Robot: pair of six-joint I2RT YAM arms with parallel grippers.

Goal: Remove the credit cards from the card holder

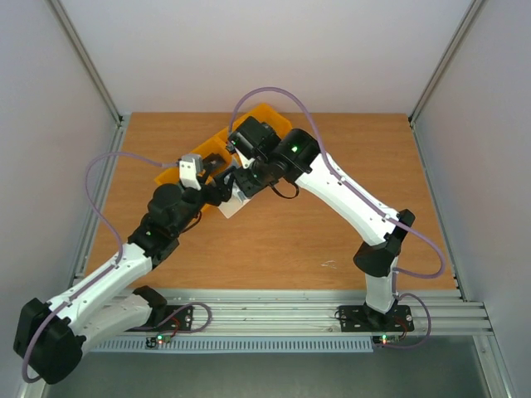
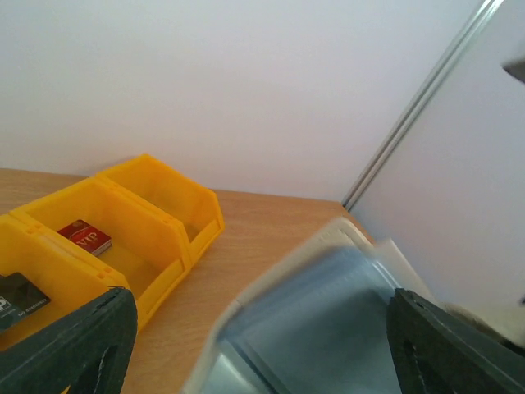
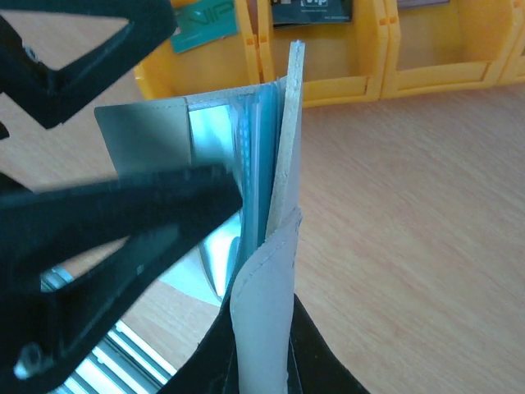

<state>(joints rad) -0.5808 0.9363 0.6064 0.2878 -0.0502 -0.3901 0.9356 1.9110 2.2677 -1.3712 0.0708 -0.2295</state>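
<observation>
Right pincer (image 3: 267,369) clamps card holder (image 3: 264,287); left pincer (image 2: 261,345) wide, straddling it; red card (image 2: 84,237), black card (image 2: 18,300), teal card in yellow bins (image 2: 172,205)

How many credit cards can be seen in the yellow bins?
3: the red card in one yellow bin, the black card in the next bin, a teal card in the one after; others may be hidden.

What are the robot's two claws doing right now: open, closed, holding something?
Left gripper: open, jaws wide on either side of the card holder, not gripping it.
Right gripper: shut on the card holder, holding it upright.
</observation>
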